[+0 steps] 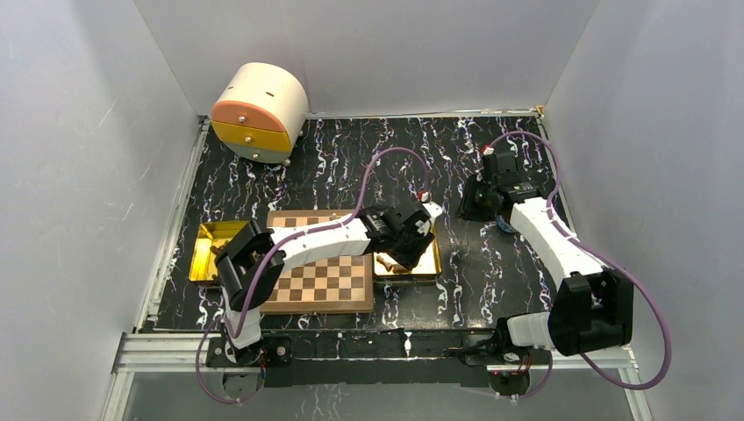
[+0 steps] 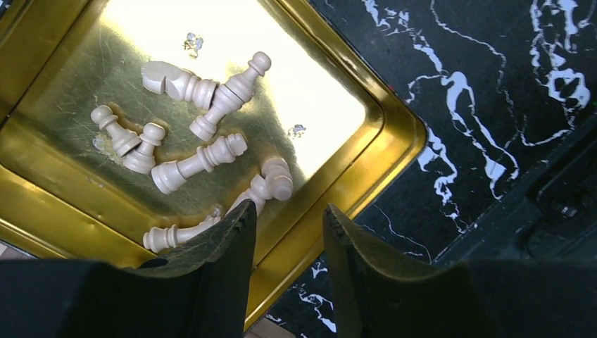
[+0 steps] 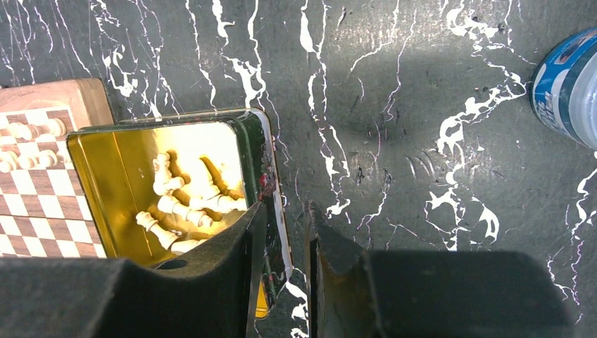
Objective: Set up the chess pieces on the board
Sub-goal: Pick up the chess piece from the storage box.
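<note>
Several light chess pieces [image 2: 199, 160] lie on their sides in a gold tray [image 2: 394, 141] right of the board [image 1: 320, 281]. My left gripper [image 2: 288, 211] hangs low over this tray's near corner [image 1: 405, 256], open, with the tray rim and black mat showing through the gap. Its left finger [image 2: 225, 239] covers part of one lying piece. My right gripper [image 3: 283, 211] hovers over the black mat [image 1: 472, 207] beyond the tray, jaws a narrow gap apart and holding nothing. The right wrist view shows the board [image 3: 35, 197] with light pieces [image 3: 28, 130] standing along its far rows.
A second gold tray [image 1: 211, 254] sits left of the board, partly under my left arm. A cream, orange and yellow drawer unit [image 1: 259, 110] stands at the back left. A blue-and-white bottle [image 3: 570, 84] lies near my right arm. White walls enclose the mat.
</note>
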